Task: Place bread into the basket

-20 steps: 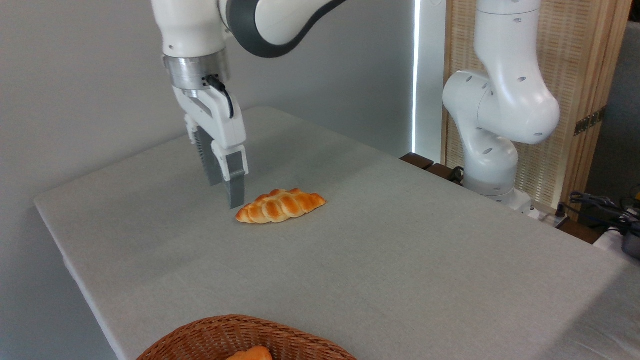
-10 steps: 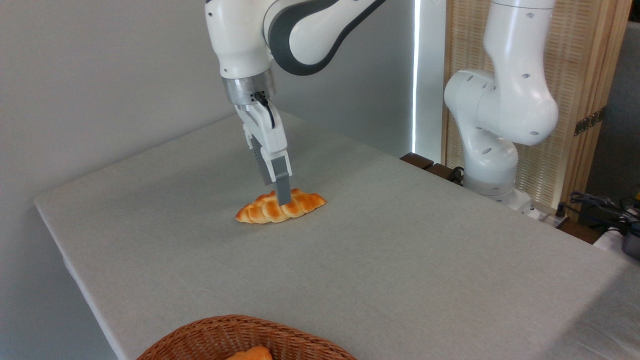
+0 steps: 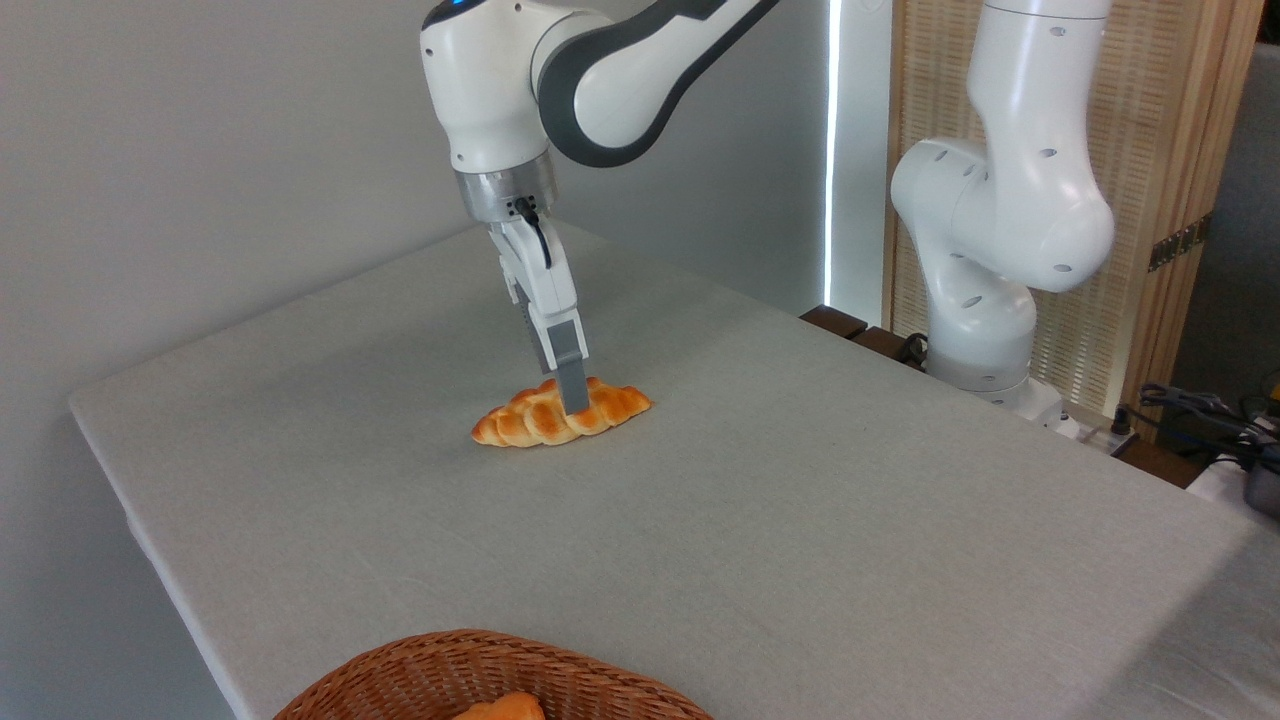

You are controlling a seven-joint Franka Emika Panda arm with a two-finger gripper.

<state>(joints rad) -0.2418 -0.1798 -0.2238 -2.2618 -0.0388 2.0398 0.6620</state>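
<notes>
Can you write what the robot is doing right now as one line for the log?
phase: reaching bread | gripper: down at braided bread, open | bread: on table | basket: near edge, holds another bread piece

basket cut off below, gripper far fingertip hidden (perhaps behind bread)

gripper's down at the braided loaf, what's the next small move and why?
Probably lower the open fingers a little further, if they do straddle the loaf. The gripper is down at the middle of the bread, which lies flat on the table; one finger overlaps its top, and the view hides the other's tip, so I can't tell how wide open it is. The basket waits at the near edge.
</notes>
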